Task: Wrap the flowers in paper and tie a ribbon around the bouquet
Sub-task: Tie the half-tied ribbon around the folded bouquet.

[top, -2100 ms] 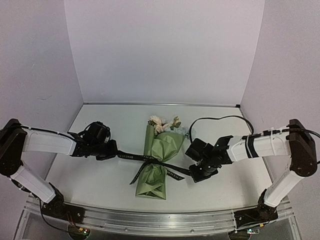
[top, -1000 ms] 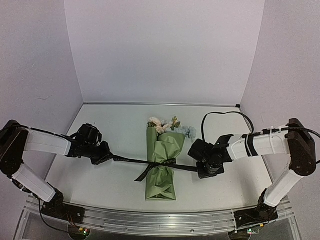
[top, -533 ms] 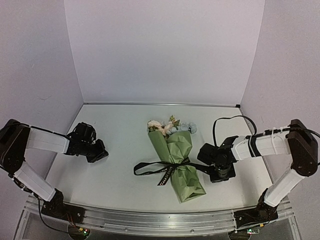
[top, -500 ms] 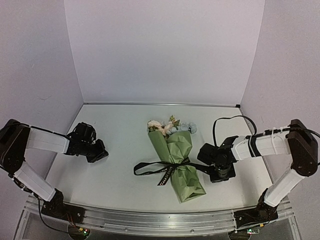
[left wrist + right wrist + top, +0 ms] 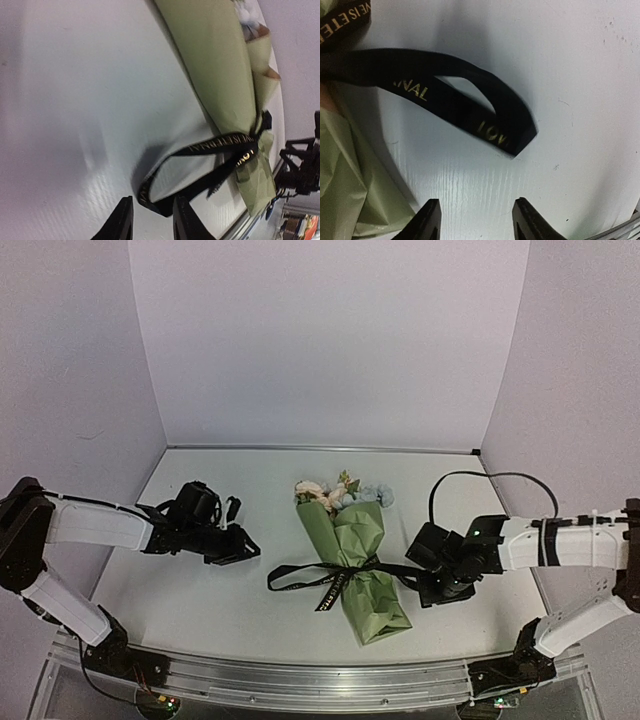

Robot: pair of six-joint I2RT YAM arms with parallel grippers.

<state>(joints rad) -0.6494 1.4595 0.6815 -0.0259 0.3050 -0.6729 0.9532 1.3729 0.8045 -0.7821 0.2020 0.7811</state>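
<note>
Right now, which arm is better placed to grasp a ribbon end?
Probably left: the ribbon loop lies between the fingertips of the left tool; the right tool has its end farther ahead.

Loose ribbon (image 5: 345, 568) seemingly crosses table (image 5: 200, 590) beside bouquet (image 5: 375, 600).

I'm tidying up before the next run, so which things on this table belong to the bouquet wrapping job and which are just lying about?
Part of the job: bouquet, its olive paper, flowers, black ribbon tied around it, left tool, right tool, both open.

Not part of it: black cable looping by the right arm, metal rail at the near edge, table.
</note>
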